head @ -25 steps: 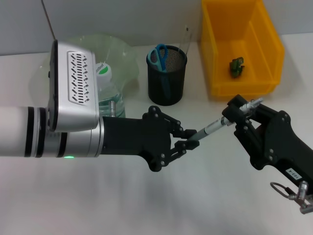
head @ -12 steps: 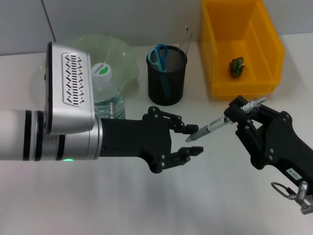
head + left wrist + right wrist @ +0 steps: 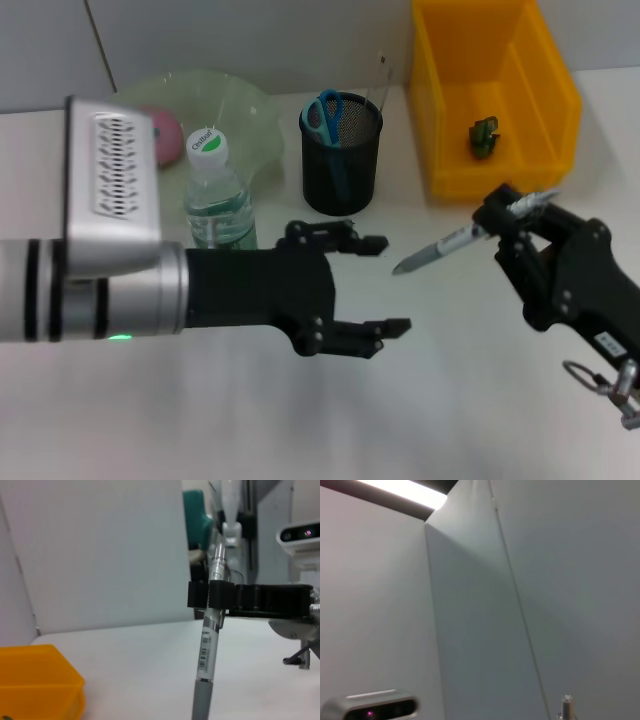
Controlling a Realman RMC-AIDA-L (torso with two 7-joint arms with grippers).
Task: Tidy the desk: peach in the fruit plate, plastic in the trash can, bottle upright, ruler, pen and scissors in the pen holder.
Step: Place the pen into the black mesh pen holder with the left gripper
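Note:
My right gripper (image 3: 503,224) is shut on the upper end of a silver-grey pen (image 3: 447,245), held tilted above the table with its tip pointing left. The pen (image 3: 209,650) and the right gripper's black fingers (image 3: 199,595) fill the left wrist view. My left gripper (image 3: 387,285) is open and empty, just left of the pen tip and apart from it. The black mesh pen holder (image 3: 341,160) holds blue scissors (image 3: 323,112) and a clear ruler (image 3: 381,75). The bottle (image 3: 213,195) stands upright. The peach (image 3: 160,126) lies in the green plate (image 3: 240,105).
A yellow bin (image 3: 540,90) at the back right holds a green piece of plastic (image 3: 485,136); its corner shows in the left wrist view (image 3: 37,680). The right wrist view shows wall, a silver camera unit and the pen's end (image 3: 566,706). Bare table lies in front.
My left gripper let go of the pen tip, opened wide and shifted slightly left. The right gripper kept the pen and shifted slightly right.

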